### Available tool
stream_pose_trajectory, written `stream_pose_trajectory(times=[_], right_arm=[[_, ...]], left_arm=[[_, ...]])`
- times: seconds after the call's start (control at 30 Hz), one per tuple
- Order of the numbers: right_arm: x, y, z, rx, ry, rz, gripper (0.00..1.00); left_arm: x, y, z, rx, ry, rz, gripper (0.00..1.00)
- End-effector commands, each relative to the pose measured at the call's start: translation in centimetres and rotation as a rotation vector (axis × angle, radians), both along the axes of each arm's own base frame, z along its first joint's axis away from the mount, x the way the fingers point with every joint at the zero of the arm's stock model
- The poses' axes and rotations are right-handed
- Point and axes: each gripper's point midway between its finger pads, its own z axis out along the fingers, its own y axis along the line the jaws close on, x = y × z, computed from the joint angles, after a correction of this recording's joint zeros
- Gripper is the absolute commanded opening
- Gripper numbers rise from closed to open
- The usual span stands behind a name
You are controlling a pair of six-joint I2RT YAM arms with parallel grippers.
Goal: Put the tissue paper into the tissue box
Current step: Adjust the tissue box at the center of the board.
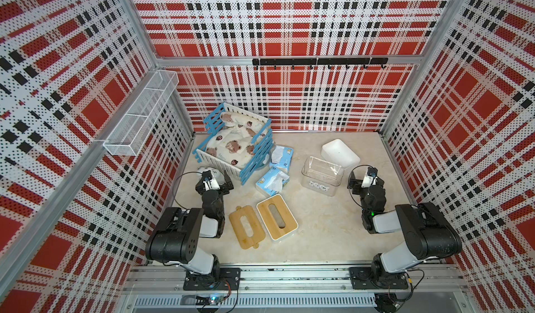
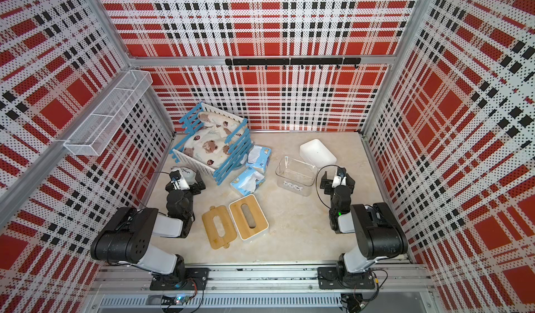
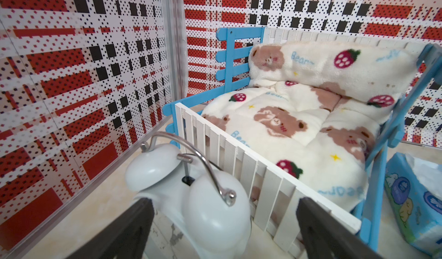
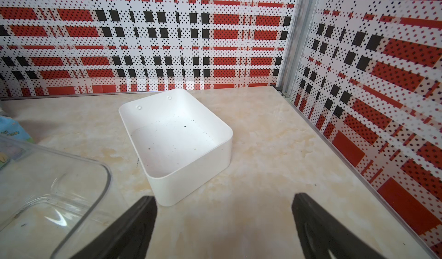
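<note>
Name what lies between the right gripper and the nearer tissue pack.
The clear box stands between right gripper and tissue pack, seen in both top views.

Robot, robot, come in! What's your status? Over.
Left gripper and right gripper open, empty. Two tissue packs beside doll bed, not boxed yet. Alarm clock close before left gripper.

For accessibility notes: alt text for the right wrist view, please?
An empty white box with no lid sits on the beige marbled tabletop just ahead of the right gripper, whose jaws stand wide open on nothing. A clear container shows to one side, a blue tissue pack beyond it, red plaid walls behind.
</note>
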Motion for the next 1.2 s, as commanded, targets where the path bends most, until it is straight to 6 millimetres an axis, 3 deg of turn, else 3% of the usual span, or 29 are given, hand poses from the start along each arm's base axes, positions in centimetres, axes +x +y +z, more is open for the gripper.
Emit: stream_pose_trajectory(times=[0.0,0.1,0.2,0.3,0.37,0.5,0.6,0.63,0.83,1.0,1.17], right_arm=[[-0.4,-1.2,2.0,0.008,-0.042,-0.06,0.94],[-1.7,-3.1,4.4,0.041,-0.078,-0.174,0.94],[-3.0,-4.3,7.2,0.105,-0.153,-0.252,0.93],[-2.3,-3.6,8.6,0.146,-0.073,-0.218,0.87],[-1.5,-1.9,9.6,0.185,-0.025,-0.125,0.79],[-0.8,2.1,11.2,0.283,0.048,0.081,0.74],[-1.1,5.4,12.4,0.307,0.094,0.23,0.75],[-1.1,6.4,13.8,0.306,0.074,0.263,0.75],[-2.6,12.7,12.0,0.285,0.299,0.501,0.75],[-3.4,14.5,10.9,0.219,0.407,0.541,0.76],[-2.2,14.7,8.0,0.137,0.551,0.522,0.78]], left_arm=[[1.0,0.8,1.7,-0.013,-0.022,0.035,0.99],[1.6,1.8,3.7,-0.035,-0.002,0.097,0.99],[0.9,2.9,6.5,-0.203,-0.091,0.129,0.99],[0.8,1.8,8.6,-0.363,-0.164,-0.007,0.99],[0.8,-0.1,9.8,-0.429,-0.185,-0.125,1.0],[1.3,-4.5,11.0,-0.551,-0.169,-0.301,0.94],[1.9,-9.6,10.7,-0.562,-0.072,-0.394,0.94],[1.9,-11.6,10.5,-0.542,-0.03,-0.421,0.94],[1.6,-22.6,7.8,-0.397,0.238,-0.573,0.95],[1.6,-29.8,5.4,-0.224,0.433,-0.683,0.94],[1.6,-33.8,4.0,-0.164,0.504,-0.791,0.94]])
